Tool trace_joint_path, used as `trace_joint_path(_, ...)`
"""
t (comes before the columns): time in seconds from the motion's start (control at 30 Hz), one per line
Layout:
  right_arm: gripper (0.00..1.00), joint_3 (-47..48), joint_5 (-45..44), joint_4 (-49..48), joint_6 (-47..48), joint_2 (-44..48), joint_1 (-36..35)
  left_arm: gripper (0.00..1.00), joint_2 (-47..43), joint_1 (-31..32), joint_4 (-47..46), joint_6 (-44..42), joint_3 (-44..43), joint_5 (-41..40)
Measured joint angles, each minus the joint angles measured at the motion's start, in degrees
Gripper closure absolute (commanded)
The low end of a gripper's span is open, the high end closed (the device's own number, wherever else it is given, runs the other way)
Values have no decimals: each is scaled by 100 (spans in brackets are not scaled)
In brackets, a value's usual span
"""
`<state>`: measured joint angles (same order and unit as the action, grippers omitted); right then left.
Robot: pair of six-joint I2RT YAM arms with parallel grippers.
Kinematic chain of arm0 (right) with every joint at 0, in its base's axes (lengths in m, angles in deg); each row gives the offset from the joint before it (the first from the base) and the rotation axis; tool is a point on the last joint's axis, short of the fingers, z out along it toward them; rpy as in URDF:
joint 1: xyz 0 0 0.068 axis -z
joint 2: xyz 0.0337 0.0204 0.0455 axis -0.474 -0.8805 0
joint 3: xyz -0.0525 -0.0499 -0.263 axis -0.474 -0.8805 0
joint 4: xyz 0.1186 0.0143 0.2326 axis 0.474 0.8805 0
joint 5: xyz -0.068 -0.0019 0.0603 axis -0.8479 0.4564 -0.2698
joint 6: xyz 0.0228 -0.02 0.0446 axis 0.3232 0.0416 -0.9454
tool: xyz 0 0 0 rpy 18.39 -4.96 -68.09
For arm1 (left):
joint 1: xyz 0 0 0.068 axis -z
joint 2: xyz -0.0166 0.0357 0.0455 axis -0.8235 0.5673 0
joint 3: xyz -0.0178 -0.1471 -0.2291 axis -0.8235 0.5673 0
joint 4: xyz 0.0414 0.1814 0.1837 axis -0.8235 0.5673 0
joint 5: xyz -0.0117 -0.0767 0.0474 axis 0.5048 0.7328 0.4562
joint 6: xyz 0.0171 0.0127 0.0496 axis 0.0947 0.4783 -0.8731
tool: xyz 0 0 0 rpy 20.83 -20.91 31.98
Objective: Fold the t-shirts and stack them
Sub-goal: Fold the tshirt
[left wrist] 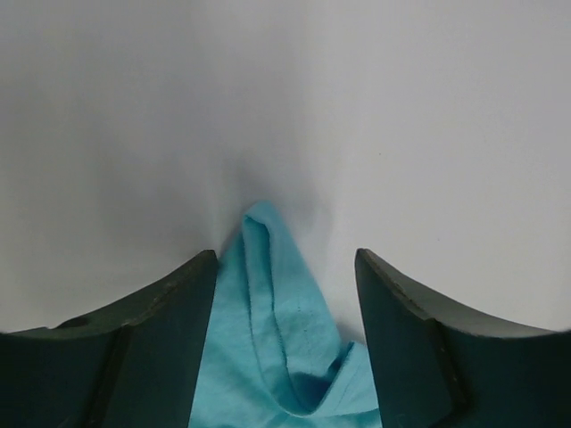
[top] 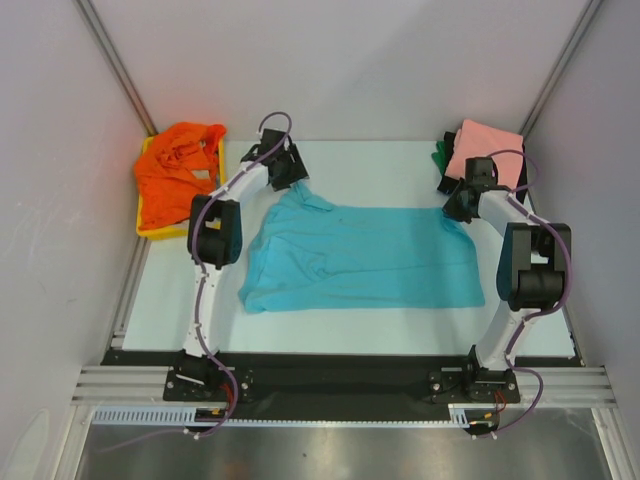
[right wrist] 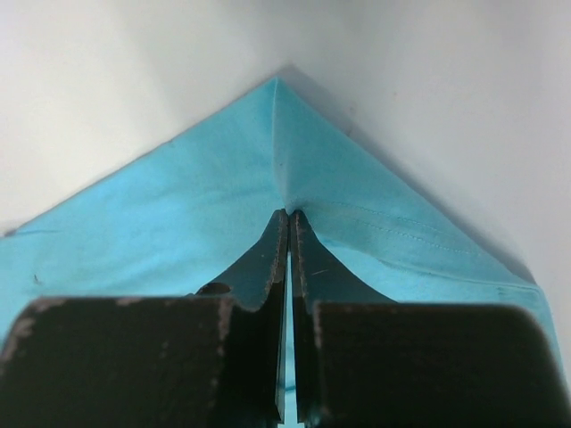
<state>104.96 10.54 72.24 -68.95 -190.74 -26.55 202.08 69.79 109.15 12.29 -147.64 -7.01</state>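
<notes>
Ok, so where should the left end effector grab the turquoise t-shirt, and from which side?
The far left corner of the turquoise t-shirt, from above. It bunches into a raised ridge right between the open fingers of the left end effector, so closing there should catch it. The right end effector pinches the opposite far corner.

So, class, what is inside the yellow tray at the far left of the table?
A crumpled orange t-shirt fills the yellow tray. The tray's floor, and anything lying under the cloth, is covered and cannot be seen.
</notes>
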Motion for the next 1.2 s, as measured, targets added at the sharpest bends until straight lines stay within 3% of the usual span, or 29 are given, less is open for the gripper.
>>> trace_joint_path(0.17, 100, -4, 131, -22, -2, 2, 37, 40, 120, 160, 122, 63, -190, -144)
trace_joint_path(0.23, 100, -4, 157, -24, -2, 2, 57, 50, 140, 190, 146, 120, -197, -205)
trace_joint_path(0.27, 100, -9, 173, -26, -2, 4, 66, 61, 157, 197, 164, 144, -210, -227)
trace_joint_path(0.37, 100, -42, 205, -48, -2, 13, 76, 79, 315, 199, 280, 188, -452, -262)
trace_joint_path(0.5, 100, -70, 243, -70, -2, 13, 76, 99, 505, 197, 356, 210, -728, -293)
trace_joint_path(0.7, 100, -109, 245, -50, -2, 13, 74, 100, 459, 210, 614, 133, -769, -420)
trace_joint_path(0.8, 100, -94, 243, 24, 0, 20, 90, 100, 114, 221, 778, 122, -361, -562)
trace_joint_path(1.2, 100, -247, 243, 160, 79, 861, 813, 100, -2894, 420, 1285, 87, 2140, -1287)
